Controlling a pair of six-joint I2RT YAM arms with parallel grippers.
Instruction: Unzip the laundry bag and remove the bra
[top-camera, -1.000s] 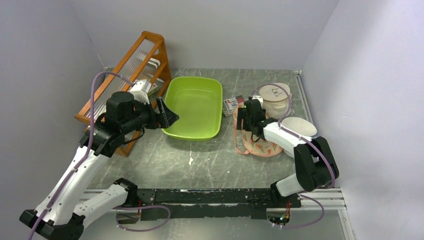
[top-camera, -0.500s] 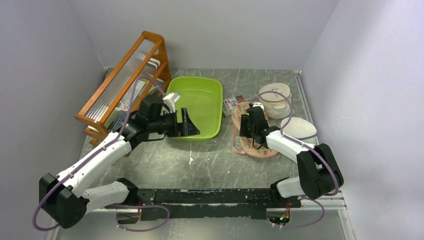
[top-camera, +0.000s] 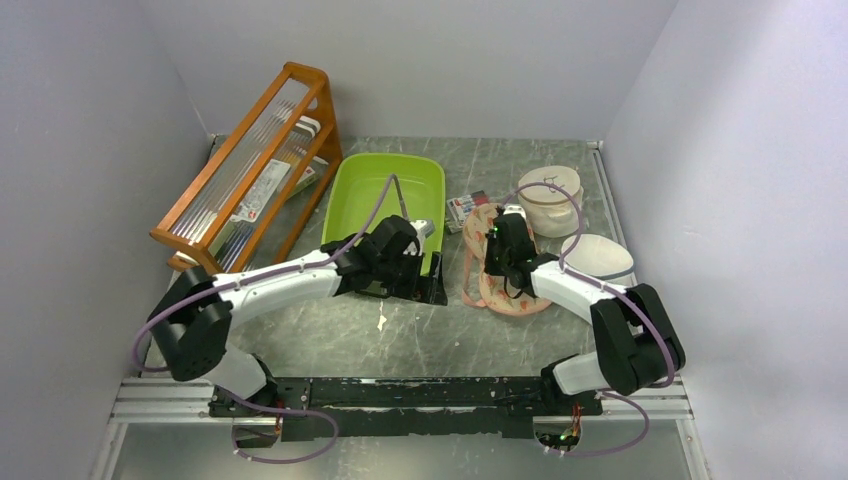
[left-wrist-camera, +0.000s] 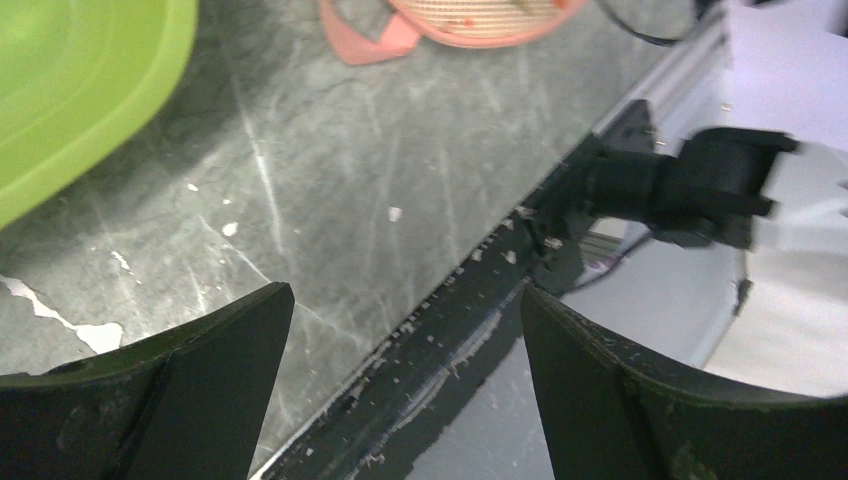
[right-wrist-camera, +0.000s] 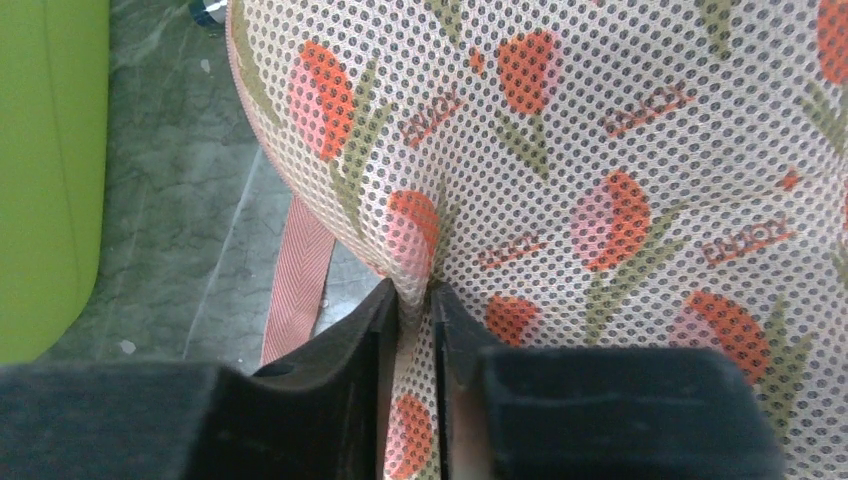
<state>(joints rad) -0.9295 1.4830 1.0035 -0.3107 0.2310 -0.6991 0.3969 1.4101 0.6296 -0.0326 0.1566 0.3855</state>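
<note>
**Right end effector (top-camera: 497, 243) pinches the laundry bag (top-camera: 512, 292); left end effector (top-camera: 432, 290) gapes over the table (top-camera: 330, 320)**

Right end effector first: in the wrist view its two dark fingers (right-wrist-camera: 330, 345) stand almost together, with only a narrow slot between them, and a fold of the bag's netted fabric (right-wrist-camera: 600, 150) is caught in that slot. The fabric is cream mesh printed with red tulips, green stems and small lettering. It bulges up and away from the pinch. A pink woven strap (right-wrist-camera: 300, 270) runs down from the bag's edge just left of the fingers and onto the grey table.

From above, the laundry bag lies on the right half of the table. It sits between the green tub (top-camera: 385, 185) and the two round white tubs (top-camera: 548, 195), close to both, and its pink loop (top-camera: 467, 270) trails on the side toward the green tub. The right arm reaches in over it from the near right.

Left end effector (left-wrist-camera: 402, 295): its jaws are spread wide and hold nothing. Between them its own camera shows bare scratched table and the dark rail at the table's near edge. The green tub's rim (left-wrist-camera: 70, 90) is at the upper left of that view, and the near end of the laundry bag (left-wrist-camera: 470, 15) with its pink strap (left-wrist-camera: 365, 40) is at the top. In the overhead view this end effector sits just beside the tub's near right corner, apart from the bag.

A wooden rack (top-camera: 250, 150) stands along the left wall, well away from the right arm.
</note>
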